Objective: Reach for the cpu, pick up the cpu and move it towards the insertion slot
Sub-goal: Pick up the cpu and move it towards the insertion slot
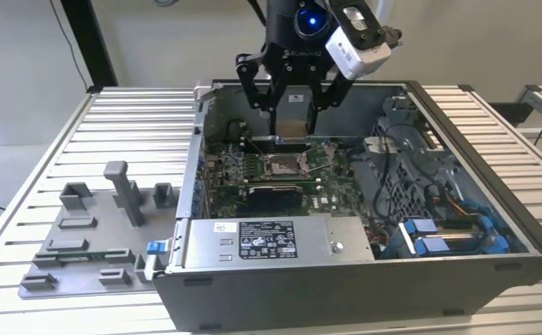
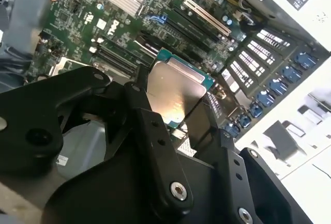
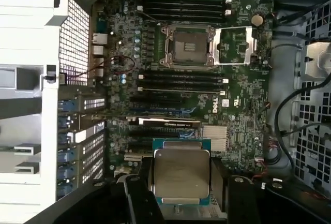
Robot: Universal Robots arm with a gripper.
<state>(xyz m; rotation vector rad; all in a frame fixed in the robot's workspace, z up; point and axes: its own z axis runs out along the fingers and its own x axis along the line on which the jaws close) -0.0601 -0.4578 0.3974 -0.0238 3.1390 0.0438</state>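
The cpu (image 3: 181,175) sits pinched in the claw (image 3: 181,182), held above the green motherboard (image 3: 243,105) inside the open computer case (image 1: 494,230); the insertion slot (image 3: 187,46) lies well apart ahead of the claw, memory slots (image 3: 181,79) and a card between them

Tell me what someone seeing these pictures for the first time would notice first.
The black tool stands out, shut on the flat square silver-topped cpu with its thin teal rim, held above the green motherboard inside the open grey computer case. Further along the board, in the first wrist view, sits the square insertion slot with its shiny metal frame and tan-brown centre, with nothing in it.
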